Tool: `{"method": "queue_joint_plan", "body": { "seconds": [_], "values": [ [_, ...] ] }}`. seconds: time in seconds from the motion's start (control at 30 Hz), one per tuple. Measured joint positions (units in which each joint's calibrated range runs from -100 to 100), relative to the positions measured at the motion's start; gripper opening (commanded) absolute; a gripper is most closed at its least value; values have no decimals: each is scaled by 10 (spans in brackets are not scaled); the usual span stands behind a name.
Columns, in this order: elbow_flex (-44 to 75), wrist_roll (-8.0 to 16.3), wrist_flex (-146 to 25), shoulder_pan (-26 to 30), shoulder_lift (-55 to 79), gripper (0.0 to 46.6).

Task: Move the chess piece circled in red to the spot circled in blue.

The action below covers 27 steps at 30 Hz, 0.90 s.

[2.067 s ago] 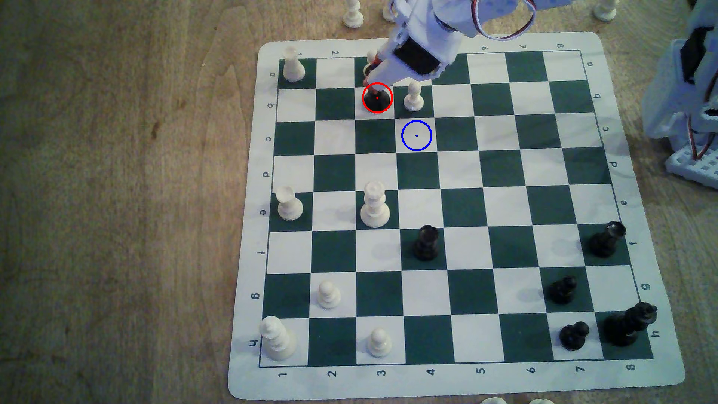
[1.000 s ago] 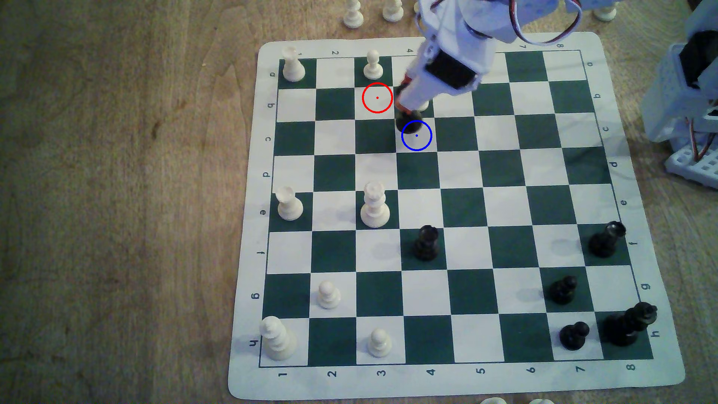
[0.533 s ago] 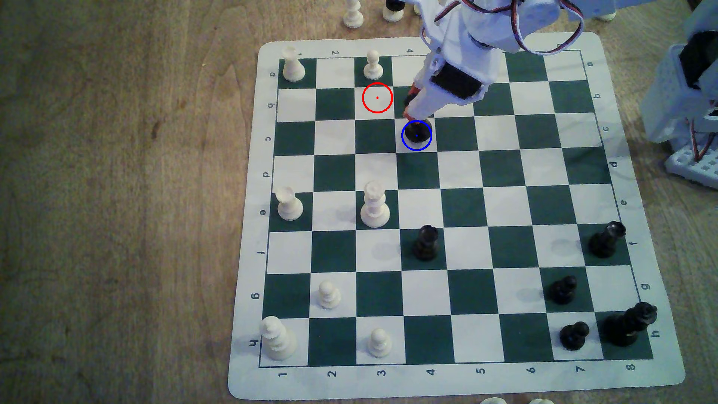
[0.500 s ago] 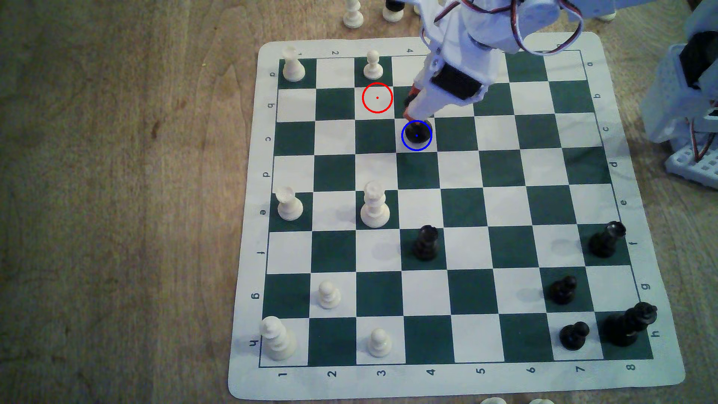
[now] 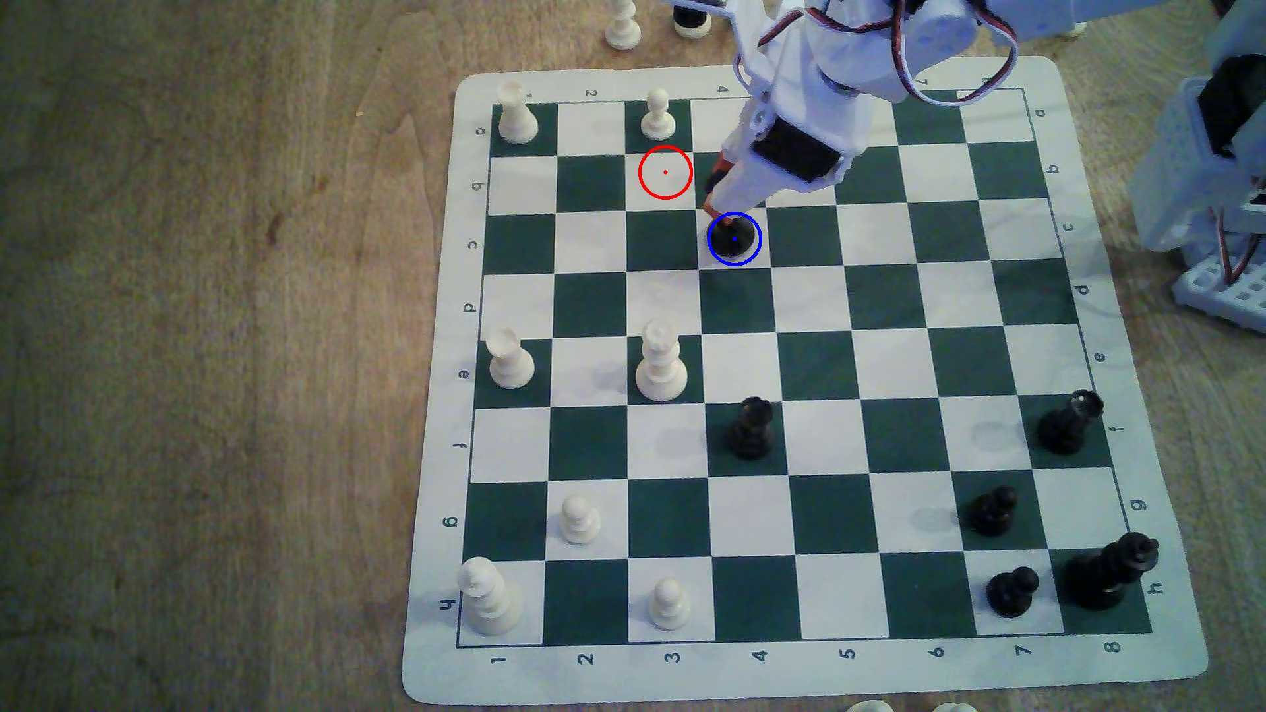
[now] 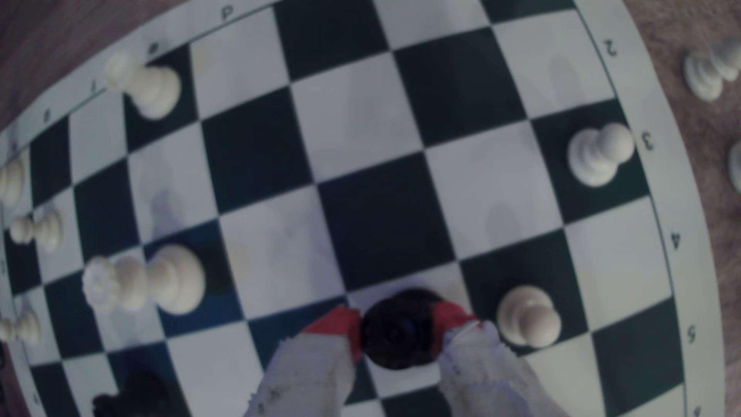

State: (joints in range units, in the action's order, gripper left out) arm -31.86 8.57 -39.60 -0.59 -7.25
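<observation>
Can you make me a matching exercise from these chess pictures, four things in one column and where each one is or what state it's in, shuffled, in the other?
Column one:
1. tall black plastic chess piece
2. thin red ring
3. red-tipped white gripper
4. short white plastic pawn

Column two:
A. around a bare white square
B. on the dark square next to the black piece
C. base inside the thin blue ring
D. closed on either side of the black piece

Pairs: 1-C, 2-A, 3-D, 4-B
</observation>
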Motion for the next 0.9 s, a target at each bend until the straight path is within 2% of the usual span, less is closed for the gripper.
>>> {"method": "queue_joint_plan", "body": {
  "seconds": [0.03, 0.27, 0.47, 0.67, 0.9],
  "values": [
    [0, 1, 2, 0, 0, 298],
    [-34, 1, 24, 0, -3, 304],
    [-34, -10, -16, -1, -14, 301],
    [-46, -23, -73, -23, -68, 291],
    [-119, -14, -127, -1, -177, 284]
  ]
}}
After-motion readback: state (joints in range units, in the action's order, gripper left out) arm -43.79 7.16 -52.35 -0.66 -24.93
